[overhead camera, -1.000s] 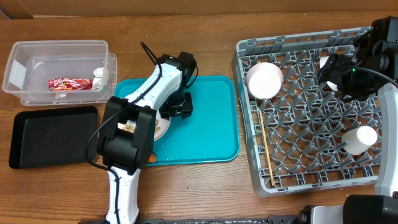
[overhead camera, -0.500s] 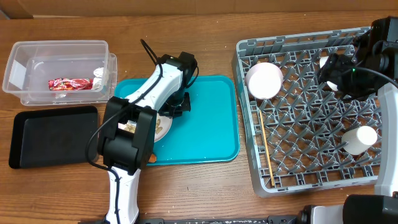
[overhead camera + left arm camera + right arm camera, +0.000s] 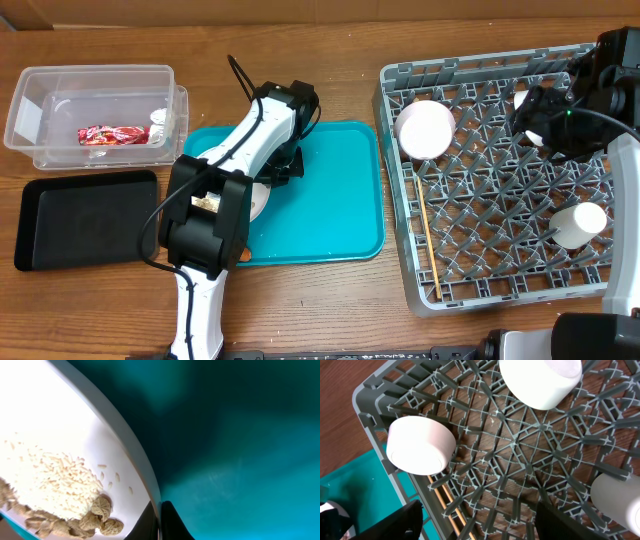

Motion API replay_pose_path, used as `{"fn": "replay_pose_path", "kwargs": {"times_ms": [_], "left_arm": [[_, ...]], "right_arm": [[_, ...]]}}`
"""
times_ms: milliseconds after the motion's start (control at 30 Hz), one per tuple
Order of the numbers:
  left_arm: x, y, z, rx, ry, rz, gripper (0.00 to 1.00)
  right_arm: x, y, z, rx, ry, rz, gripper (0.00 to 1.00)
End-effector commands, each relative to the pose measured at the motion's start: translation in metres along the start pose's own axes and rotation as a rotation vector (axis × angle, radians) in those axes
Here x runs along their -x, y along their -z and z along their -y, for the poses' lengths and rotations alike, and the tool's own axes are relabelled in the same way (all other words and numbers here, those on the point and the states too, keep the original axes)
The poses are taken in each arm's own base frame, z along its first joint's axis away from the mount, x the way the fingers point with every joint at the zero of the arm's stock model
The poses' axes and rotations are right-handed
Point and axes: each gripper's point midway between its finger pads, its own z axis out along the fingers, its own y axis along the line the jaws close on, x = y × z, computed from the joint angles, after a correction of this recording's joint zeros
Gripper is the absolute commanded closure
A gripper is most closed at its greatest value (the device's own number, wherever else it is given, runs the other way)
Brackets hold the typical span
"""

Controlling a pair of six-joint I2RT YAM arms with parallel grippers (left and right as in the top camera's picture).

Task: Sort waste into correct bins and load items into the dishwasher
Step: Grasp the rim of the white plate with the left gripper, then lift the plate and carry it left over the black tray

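My left gripper is over the teal tray and shut on the rim of the round white plate. In the left wrist view its fingertips pinch that rim, and the plate carries white rice and brown food scraps. My right gripper hangs open and empty above the grey dish rack. The rack holds two white bowls, a white cup and chopsticks. The right wrist view shows the gripper, two bowls, the cup and the chopsticks.
A clear tub at the far left holds the red wrapper and the foil ball. The black tray lies in front of it. The teal tray sits between them and the rack. A small orange piece shows beside my left arm.
My left gripper has shifted slightly back and left with the plate rim in it; less of the plate shows. The right arm has not moved.
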Motion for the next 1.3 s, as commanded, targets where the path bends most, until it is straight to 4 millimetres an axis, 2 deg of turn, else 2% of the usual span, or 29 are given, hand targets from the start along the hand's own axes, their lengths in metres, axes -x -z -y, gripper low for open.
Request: {"fn": "replay_pose_path", "kwargs": {"times_ms": [0,367,667,867,933,1167,1267], "left_arm": [[0.013,0.013,-0.009,0.052,0.015,0.049,0.96],[0.011,0.038,-0.022,0.091,0.077,0.047,0.96],[-0.014,0.053,-0.029,0.082,0.091,-0.038,0.96],[-0.023,0.082,-0.027,0.012,0.074,0.01,0.96],[-0.03,0.094,-0.025,-0.022,0.061,0.016,0.96],[-0.06,0.121,-0.042,0.008,0.072,0.019,0.96],[-0.067,0.132,-0.038,-0.028,0.064,0.036,0.96]], "right_arm": [[0.0,0.001,-0.003,0.012,0.007,0.002,0.26],[0.0,0.001,-0.003,0.012,0.008,0.003,0.26],[0.0,0.001,-0.003,0.012,0.007,0.002,0.26],[0.0,0.001,-0.003,0.012,0.007,0.002,0.26],[0.0,0.001,-0.003,0.012,0.007,0.002,0.26],[0.0,0.001,-0.003,0.012,0.007,0.002,0.26],[0.0,0.001,-0.003,0.012,0.007,0.002,0.26]]}}
